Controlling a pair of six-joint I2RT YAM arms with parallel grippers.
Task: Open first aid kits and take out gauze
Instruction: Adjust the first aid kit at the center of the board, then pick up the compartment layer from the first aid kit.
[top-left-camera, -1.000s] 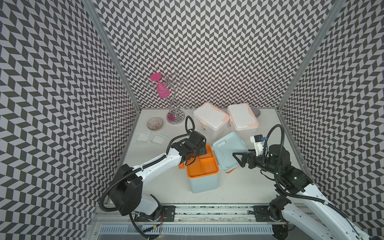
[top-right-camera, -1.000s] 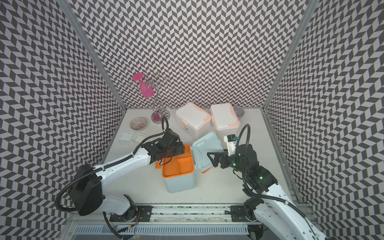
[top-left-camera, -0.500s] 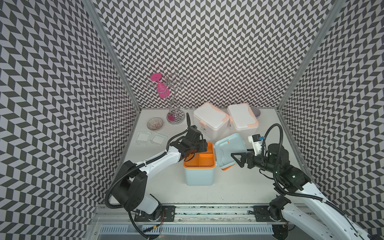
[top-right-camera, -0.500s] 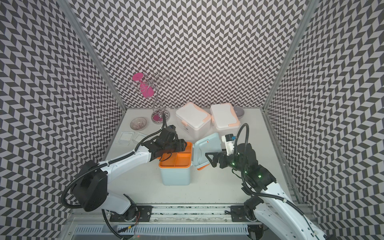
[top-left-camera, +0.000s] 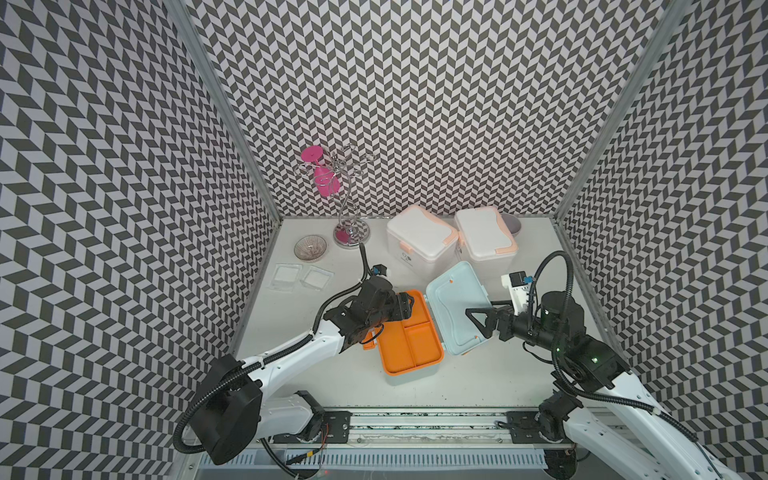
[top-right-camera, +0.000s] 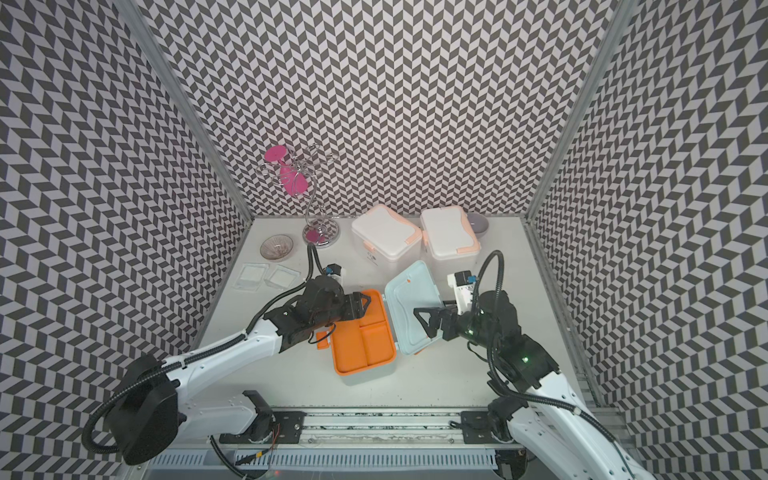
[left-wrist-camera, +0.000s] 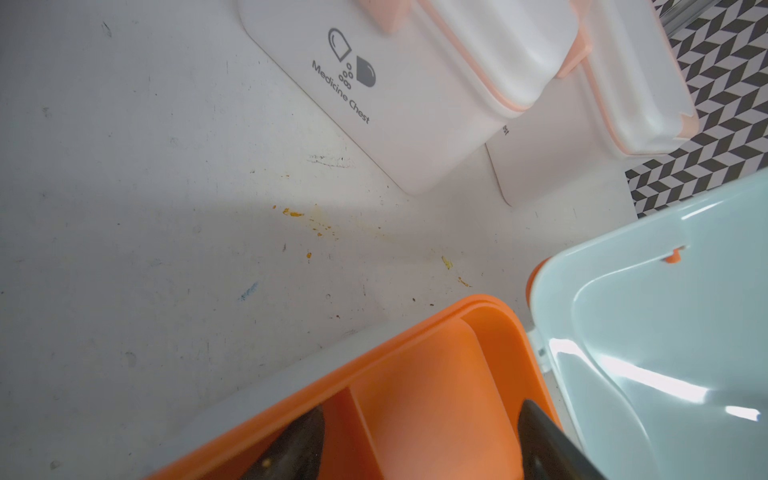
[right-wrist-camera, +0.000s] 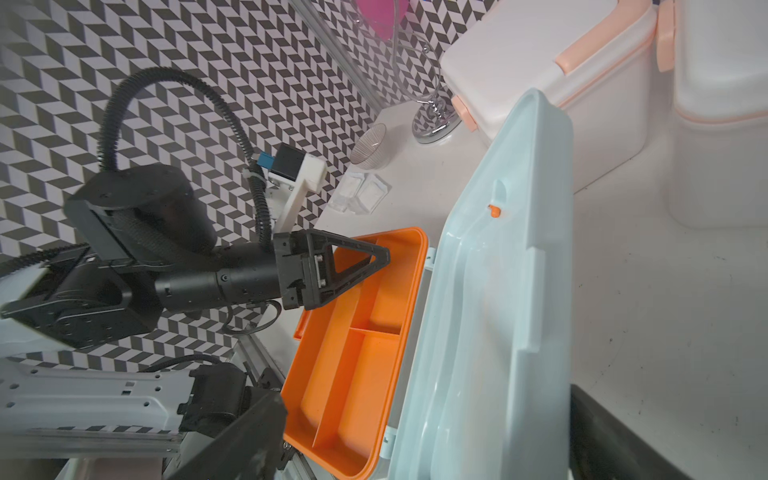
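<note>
The pale blue first aid kit (top-left-camera: 415, 377) stands open mid-table, its orange tray (top-left-camera: 409, 336) bare and its lid (top-left-camera: 455, 307) swung up to the right. My left gripper (top-left-camera: 405, 303) is open over the tray's far right corner, fingers (left-wrist-camera: 291, 449) on either side of a divider. My right gripper (top-left-camera: 478, 324) is open, and the lid (right-wrist-camera: 490, 311) stands between its fingers. Two white kits (top-left-camera: 419, 241) (top-left-camera: 484, 237) sit closed at the back. Two gauze pads (top-left-camera: 285, 276) (top-left-camera: 316, 277) lie on the table at the far left.
A ribbed glass bowl (top-left-camera: 311, 248) and a wire stand (top-left-camera: 351, 235) holding a pink glass (top-left-camera: 326, 185) stand at the back left. A grey bowl (top-left-camera: 514, 224) peeks from behind the right white kit. Patterned walls close three sides.
The blue kit has rocked and shifted: its pale front wall showed before, now mostly the tray's top shows. My left gripper stayed at the tray's corner. The right gripper shifted slightly with the lid.
</note>
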